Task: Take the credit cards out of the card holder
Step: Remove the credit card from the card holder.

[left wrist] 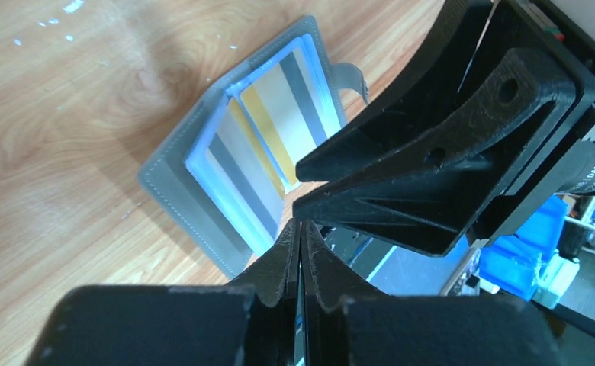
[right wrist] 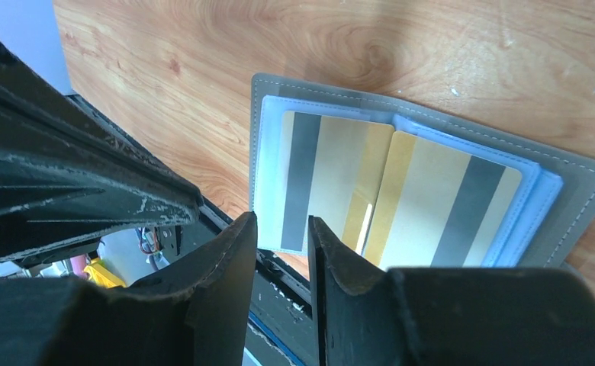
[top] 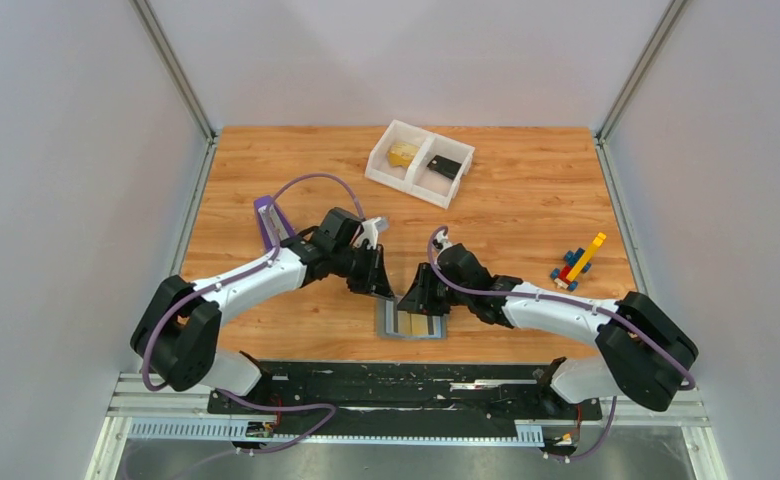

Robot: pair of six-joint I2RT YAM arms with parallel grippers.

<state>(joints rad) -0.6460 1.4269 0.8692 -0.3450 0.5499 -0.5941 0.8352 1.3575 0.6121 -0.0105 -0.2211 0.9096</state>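
From above: open card holder (top: 412, 322) flat at the near middle of the bench (top: 266, 180), with left tool (top: 378, 287) at its far-left corner and right tool (top: 424, 300) at its far-right. From the left wrist: fingers pressed tight together, gripping nothing, beside the card holder's edge. Gold credit cards (left wrist: 268, 141) tucked in clear sleeves. From the right wrist: fingers barely parted, empty, above the card holder.

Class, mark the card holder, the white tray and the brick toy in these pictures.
card holder (right wrist: 584, 191): right wrist view, grey outer border beside the sleeves.
white tray (top: 421, 158): top external view, divider between its compartments.
brick toy (top: 576, 263): top external view, its middle bricks.
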